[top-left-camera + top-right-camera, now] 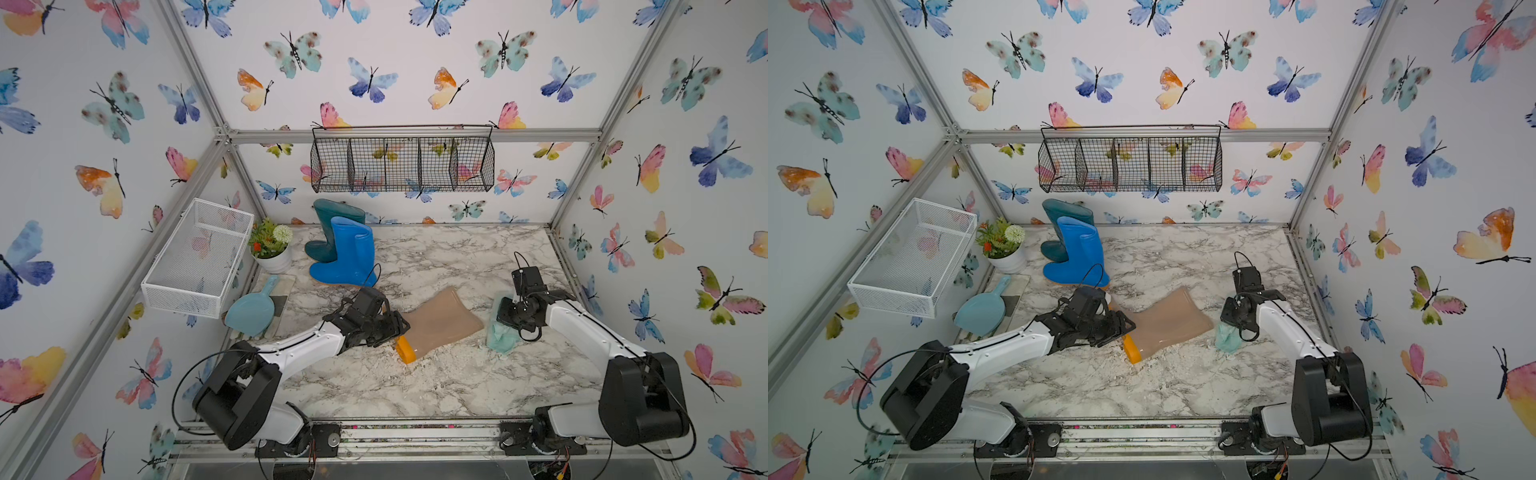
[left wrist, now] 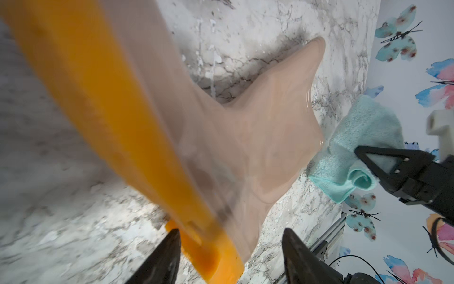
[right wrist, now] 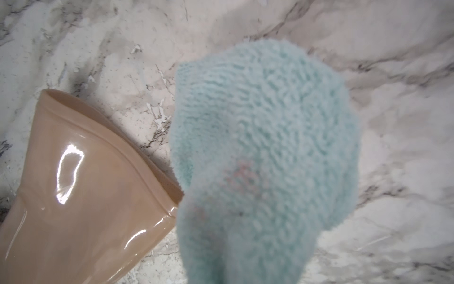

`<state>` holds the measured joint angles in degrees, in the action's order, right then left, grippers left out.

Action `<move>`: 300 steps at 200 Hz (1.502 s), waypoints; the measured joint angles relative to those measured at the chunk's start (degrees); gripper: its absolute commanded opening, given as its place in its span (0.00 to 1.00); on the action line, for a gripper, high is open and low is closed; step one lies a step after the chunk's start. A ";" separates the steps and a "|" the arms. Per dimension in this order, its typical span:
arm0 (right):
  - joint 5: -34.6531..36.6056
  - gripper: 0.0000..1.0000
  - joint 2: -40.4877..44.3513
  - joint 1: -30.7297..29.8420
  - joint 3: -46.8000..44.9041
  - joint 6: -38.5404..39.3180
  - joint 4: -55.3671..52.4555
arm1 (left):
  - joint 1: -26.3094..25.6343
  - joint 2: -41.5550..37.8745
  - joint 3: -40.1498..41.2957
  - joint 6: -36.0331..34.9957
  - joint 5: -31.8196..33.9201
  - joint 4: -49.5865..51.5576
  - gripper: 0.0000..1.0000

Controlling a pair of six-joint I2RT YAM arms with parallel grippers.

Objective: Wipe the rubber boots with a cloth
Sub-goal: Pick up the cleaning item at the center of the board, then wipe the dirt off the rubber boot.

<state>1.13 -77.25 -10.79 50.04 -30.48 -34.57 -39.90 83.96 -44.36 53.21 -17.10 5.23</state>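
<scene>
**Cloth pinched, beige boot lined up**

My right gripper [image 2: 360, 153] is clamping a bunched fold of the cloth [image 3: 265, 147]. The fuzzy aqua wad is hanging off my fingertips and filling the middle of the right wrist view. It is sitting just beside the open top of the beige boot [image 1: 440, 324]. That boot is lying on its side on the marble table [image 1: 415, 382], with its shaft toward my right arm and its orange sole [image 2: 98, 110] toward my left. My left gripper [image 2: 228, 248] is straddling the heel end, jaws standing apart with the sole between them. I cannot tell whether they are pressing on it or only bracketing it.

I judge that I am starting the wipe on this boot. To do it well, I am wanting the left side bearing firmly on the heel before the cloth lands, since glossy rubber is likely to skate on marble. I am planning to lay the wad flat on the shaft and drag it toward the foot. I am aiming for pressure light enough that the cloth is not tugged out of my pinch.

The blue boot [image 1: 347, 253] and the teal boot [image 1: 332, 224] are standing upright together at the back, well apart from my right arm.
</scene>
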 measured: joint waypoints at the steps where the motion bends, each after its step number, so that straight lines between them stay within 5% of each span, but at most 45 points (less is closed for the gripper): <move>1: 0.02 0.02 0.26 0.00 0.02 0.07 -0.02 | -0.11 0.22 -0.13 -0.02 0.07 0.02 0.60; 64: -5.42 0.02 6.01 0.00 2.08 1.25 -0.13 | -3.98 3.96 -3.15 -0.52 5.64 5.79 0.24; 115: -8.48 0.02 4.39 -7.76 8.85 3.10 0.44 | -5.99 -0.55 -0.98 -1.57 7.48 10.12 0.12; 136: -7.96 0.02 1.90 -16.68 10.82 3.30 2.19 | -6.71 -1.31 -1.16 -2.01 8.11 12.37 0.16; 170: -8.28 0.02 -3.74 -29.94 11.13 3.34 5.38 | -7.78 -1.46 -4.09 -4.48 10.16 17.11 0.58; 212: -11.47 0.06 -11.91 -38.56 11.65 5.14 9.16 | -7.82 -7.78 -5.14 -5.33 14.99 20.87 0.60; 232: -12.59 0.42 -15.28 -39.76 11.74 5.42 10.99 | -7.63 -11.26 -2.19 -4.33 15.67 20.24 0.60; 251: -12.94 0.59 -18.56 -39.82 12.37 5.99 11.56 | -7.30 -13.00 2.14 -2.40 15.21 17.97 0.60; 278: -13.33 0.62 -22.27 -39.76 12.52 6.10 12.41 | -7.08 -13.35 8.24 1.42 12.66 12.44 0.58; 300: -13.97 0.44 -23.17 -39.63 12.52 6.05 13.22 | -6.95 -13.70 10.43 3.48 10.99 7.45 0.56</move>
<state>-12.84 -100.42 -50.41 62.57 -24.43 -21.34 -46.85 70.26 -33.93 56.69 -6.11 12.69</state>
